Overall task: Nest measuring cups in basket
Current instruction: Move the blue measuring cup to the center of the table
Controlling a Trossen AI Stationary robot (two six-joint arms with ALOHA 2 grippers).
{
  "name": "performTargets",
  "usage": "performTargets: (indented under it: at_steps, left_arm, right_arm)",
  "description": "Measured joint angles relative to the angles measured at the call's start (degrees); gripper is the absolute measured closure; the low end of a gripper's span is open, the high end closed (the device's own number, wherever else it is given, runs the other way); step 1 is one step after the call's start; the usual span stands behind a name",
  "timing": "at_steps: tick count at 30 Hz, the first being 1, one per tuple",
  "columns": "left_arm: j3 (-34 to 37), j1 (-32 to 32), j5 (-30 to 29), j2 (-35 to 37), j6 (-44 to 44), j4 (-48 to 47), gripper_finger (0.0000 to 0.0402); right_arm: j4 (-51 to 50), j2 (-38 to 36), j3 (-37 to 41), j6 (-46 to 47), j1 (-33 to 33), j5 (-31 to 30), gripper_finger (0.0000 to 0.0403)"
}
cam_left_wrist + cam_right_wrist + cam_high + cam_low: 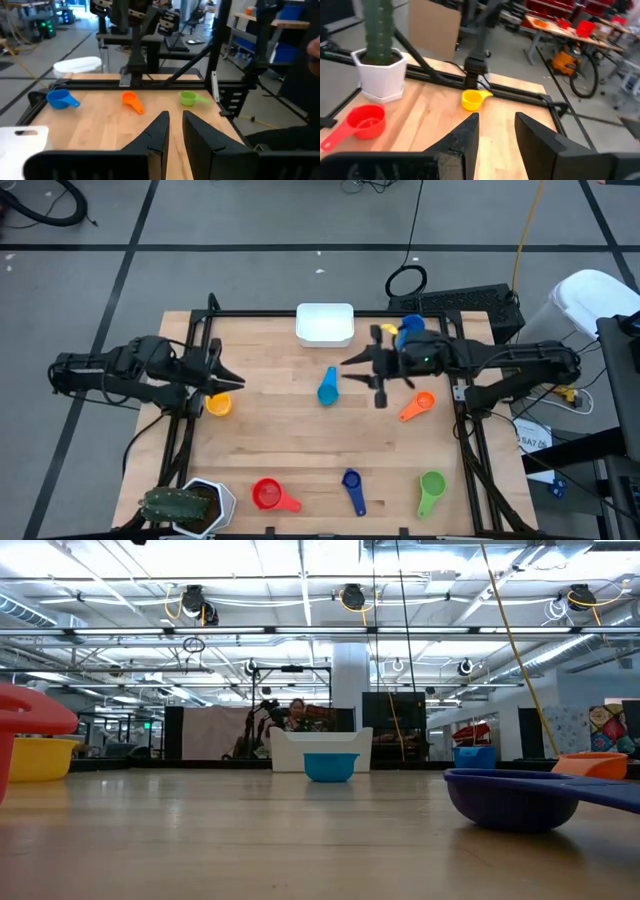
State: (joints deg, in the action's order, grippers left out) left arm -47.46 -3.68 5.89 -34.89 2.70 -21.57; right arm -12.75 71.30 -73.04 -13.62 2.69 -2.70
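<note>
The measuring cups [328, 387] are scattered across the surface [300, 440]; none lies in the basket [325, 323] at the far edge. The right gripper [350, 363], parted and empty, is held high over the table. The left gripper [236, 381], narrowly parted and empty, is poised above the yellow cup [218, 404]. A potted cactus [185, 505] occupies a near corner.
</note>
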Motion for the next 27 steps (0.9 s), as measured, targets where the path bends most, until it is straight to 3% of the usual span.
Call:
performTargets:
  at_steps: [2, 8, 12, 20, 27]
  left_arm:
    - [0.0, -0.1, -0.5, -0.4, 1.3, 0.5, 0.0344]
    - [0.1, -1.1, -9.4, -2.0, 4.6, -4.1, 0.0335]
    - [0.1, -3.0, -12.1, -4.2, 4.8, -6.0, 0.0288]
    - [0.2, -6.8, -12.2, -8.4, 6.8, -4.9, 0.0167]
    - [0.1, -8.7, -14.0, -12.5, 8.0, -3.0, 0.0132]
  right_arm:
    - [-0.5, 2.3, -1.7, -0.9, 1.5, 0.2, 0.0282]
    - [-1.0, 9.3, -4.2, 0.3, 4.6, 3.0, 0.0282]
    - [-1.7, 12.9, -4.2, 3.5, 6.6, 3.0, 0.0282]
    - [-2.9, 18.8, -4.2, 15.0, 9.9, 3.2, 0.0282]
    - [-3.8, 22.8, -4.2, 25.7, 12.4, 8.8, 0.0282]
